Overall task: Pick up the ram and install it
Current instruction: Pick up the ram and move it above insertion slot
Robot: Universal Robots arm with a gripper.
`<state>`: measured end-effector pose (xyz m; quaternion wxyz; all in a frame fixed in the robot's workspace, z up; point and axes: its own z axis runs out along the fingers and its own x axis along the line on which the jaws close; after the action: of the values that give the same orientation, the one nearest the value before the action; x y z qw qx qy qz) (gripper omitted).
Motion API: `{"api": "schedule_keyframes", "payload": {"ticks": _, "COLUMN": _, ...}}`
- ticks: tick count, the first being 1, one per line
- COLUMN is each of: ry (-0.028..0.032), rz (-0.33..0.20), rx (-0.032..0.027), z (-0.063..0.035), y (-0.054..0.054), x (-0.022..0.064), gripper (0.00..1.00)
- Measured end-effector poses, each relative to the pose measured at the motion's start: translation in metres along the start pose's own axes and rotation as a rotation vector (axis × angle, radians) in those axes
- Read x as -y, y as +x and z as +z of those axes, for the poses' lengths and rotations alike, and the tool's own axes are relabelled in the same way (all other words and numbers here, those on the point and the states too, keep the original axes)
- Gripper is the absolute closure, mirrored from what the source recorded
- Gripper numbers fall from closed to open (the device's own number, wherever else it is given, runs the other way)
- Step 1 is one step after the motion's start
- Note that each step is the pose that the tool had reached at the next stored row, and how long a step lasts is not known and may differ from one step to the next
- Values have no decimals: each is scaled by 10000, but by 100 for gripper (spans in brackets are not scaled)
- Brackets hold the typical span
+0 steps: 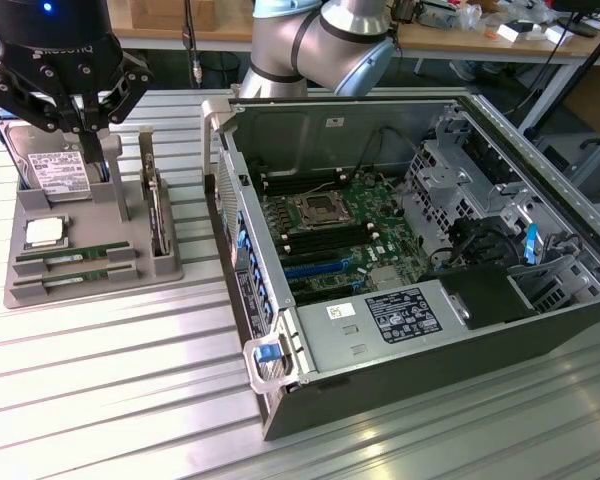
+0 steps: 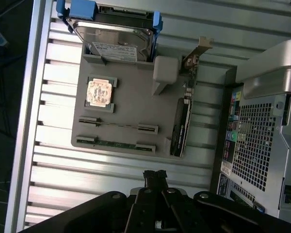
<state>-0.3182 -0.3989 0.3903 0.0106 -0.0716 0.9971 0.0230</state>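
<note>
Approach step; end effector (image 2: pixel 155 175) closed, empty, near fixture tray (image 2: pixel 131 97); 2 ram sticks (image 1: pixel 75 257) unpicked; grasp needs it opened.

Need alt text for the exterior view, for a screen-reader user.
A black robot gripper, shut and empty, hangs above a grey plastic parts holder, where two long thin green RAM sticks lie in slots beside a square silver CPU chip. To the exterior view's right sits an open black computer case with its green motherboard exposed.
</note>
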Motion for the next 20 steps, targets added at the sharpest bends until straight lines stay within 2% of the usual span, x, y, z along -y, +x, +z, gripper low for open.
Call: {"api": "schedule_keyframes", "payload": {"ticks": 20, "ry": -16, "rz": -631, "rx": -28, "z": 0, "y": 0, "x": 0, "gripper": 89}}
